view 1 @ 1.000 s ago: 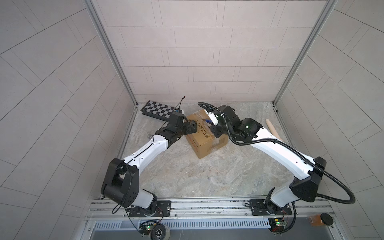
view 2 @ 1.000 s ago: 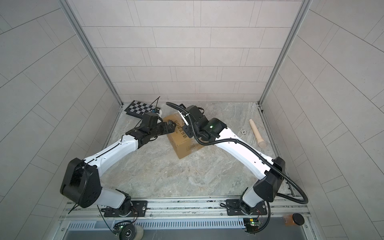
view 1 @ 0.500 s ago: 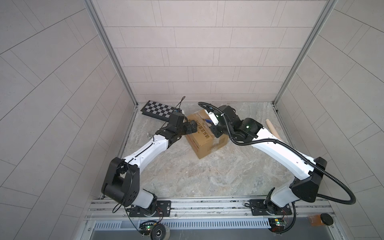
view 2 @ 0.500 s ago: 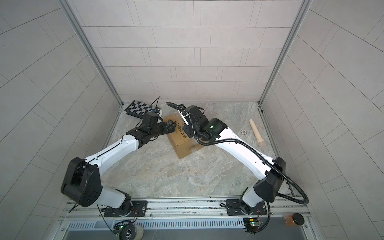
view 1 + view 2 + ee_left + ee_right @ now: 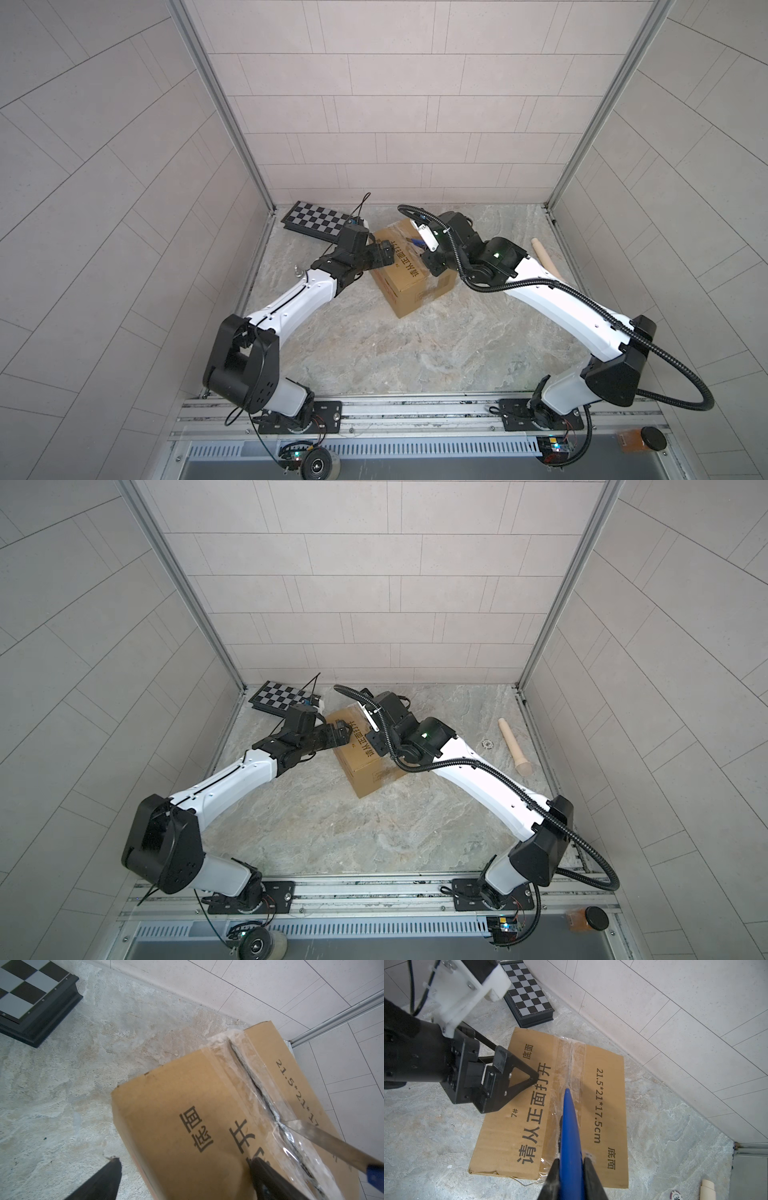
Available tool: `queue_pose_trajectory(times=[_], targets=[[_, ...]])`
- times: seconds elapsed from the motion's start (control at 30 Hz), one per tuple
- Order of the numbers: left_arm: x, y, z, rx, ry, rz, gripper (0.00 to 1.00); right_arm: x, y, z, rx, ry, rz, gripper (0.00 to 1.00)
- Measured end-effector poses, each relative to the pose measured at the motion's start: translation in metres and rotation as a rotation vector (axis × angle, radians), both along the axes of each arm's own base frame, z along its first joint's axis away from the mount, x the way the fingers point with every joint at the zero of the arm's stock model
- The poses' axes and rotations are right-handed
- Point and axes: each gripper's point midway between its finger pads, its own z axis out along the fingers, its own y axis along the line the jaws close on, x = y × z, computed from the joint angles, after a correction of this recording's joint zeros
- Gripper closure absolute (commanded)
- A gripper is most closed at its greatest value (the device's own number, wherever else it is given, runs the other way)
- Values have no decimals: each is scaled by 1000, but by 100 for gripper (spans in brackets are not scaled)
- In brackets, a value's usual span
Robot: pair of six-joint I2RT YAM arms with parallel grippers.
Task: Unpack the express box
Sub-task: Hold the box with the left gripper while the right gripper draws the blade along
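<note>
The express box [image 5: 409, 276] [image 5: 365, 766], a brown carton with black print, lies on the stone floor between both arms. Clear tape covers its top seam [image 5: 249, 1076], where a dark slit runs. My left gripper [image 5: 384, 257] [image 5: 185, 1160] is open and straddles the box's near edge: one finger [image 5: 261, 1169] rests on the top face, the other finger [image 5: 110, 1169] hangs beside the box over the floor. My right gripper [image 5: 571, 1162] [image 5: 430, 266] is shut on a blue-handled knife [image 5: 569, 1126]. Its steel blade [image 5: 324, 1136] points down into the taped seam.
A black-and-white chequered board [image 5: 318, 218] [image 5: 282, 698] lies at the back left against the wall. A pale wooden stick [image 5: 544, 257] [image 5: 515, 746] lies at the right, near a poker chip [image 5: 486, 742]. Tiled walls close in the back and both sides.
</note>
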Motion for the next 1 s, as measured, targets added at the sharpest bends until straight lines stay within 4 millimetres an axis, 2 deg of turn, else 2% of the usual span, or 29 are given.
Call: queue_pose_trajectory(times=[0.27,0.57,1.0], targets=[[0,0,0,0,0,0,0,0,0,0,3,-1,0,100],[0,0,0,0,0,0,0,-4,-3,11,26,-17,-1,100],[0,0,0,-1,0,-1,0,-5,-3,8,25,-9,2,100]])
